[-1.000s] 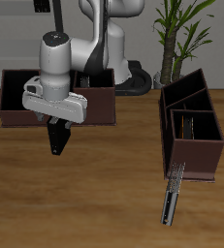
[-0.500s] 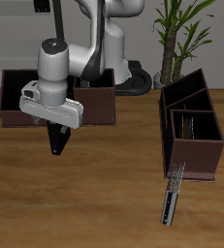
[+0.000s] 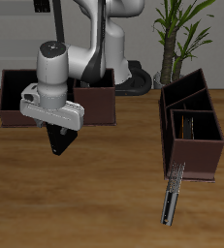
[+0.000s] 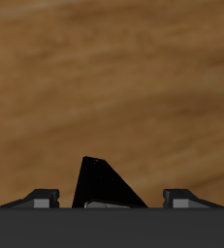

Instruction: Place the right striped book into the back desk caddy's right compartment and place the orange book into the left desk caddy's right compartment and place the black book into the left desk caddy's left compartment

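Note:
My gripper is open around the black book, which stands on the table in front of the back desk caddy. In the wrist view the black book juts out as a dark wedge at my gripper, over bare wood. The left desk caddy stands end-on at the table's other side. The orange book is in the left desk caddy, and the right striped book is partly in view in the back desk caddy.
The orange book stands inside the left desk caddy's compartment nearer the table's front edge. A slim striped book with a pale edge lies on the table just before that caddy. A potted plant stands behind it.
The gripper has shifted slightly sideways along the front of the back desk caddy, and the black book in it has tilted a little.

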